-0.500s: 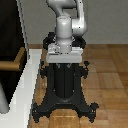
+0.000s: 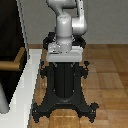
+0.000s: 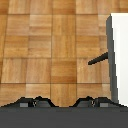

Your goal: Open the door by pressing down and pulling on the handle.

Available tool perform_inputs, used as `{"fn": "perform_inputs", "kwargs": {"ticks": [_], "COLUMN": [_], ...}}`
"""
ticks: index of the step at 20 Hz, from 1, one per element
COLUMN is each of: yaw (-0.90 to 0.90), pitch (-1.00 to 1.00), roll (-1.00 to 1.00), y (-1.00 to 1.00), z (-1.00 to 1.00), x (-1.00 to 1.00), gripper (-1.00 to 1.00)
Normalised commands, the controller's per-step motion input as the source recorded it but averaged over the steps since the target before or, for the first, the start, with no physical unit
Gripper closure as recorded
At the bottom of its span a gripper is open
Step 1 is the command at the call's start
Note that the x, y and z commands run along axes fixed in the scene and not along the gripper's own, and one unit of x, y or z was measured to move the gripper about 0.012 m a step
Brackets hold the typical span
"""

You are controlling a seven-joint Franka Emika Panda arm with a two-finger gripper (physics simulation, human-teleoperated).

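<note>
the gripper (image 3: 64, 103) hung over bare floor (image 3: 45, 45), well apart from the handle (image 2: 14, 62); whether it was wide or narrow i could not tell. a blind approach risked striking the door (image 2: 10, 30) instead. the handle sat at the exterior view's left edge, its long axis horizontal, jutting from the door.

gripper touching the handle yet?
No: in the exterior view the handle juts from the door, apart from the arm.
</note>
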Motion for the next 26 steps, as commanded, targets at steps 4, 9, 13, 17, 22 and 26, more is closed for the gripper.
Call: {"fn": "perform_inputs", "kwargs": {"ticks": [4,9,13,17,22,26], "yaw": [0.00,0.00,0.00,0.00,0.00,0.00], "pitch": [0.00,0.00,0.00,0.00,0.00,0.00], "roll": [0.00,0.00,0.00,0.00,0.00,0.00], "y": [0.00,0.00,0.00,0.00,-0.20,-0.50], "z": [0.75,0.80,0.75,0.75,0.60,0.00], "x": [0.00,0.00,0.00,0.00,0.00,0.00], "gripper": [-1.00,-1.00,-1.00,-1.00,-1.00,-1.00]}}
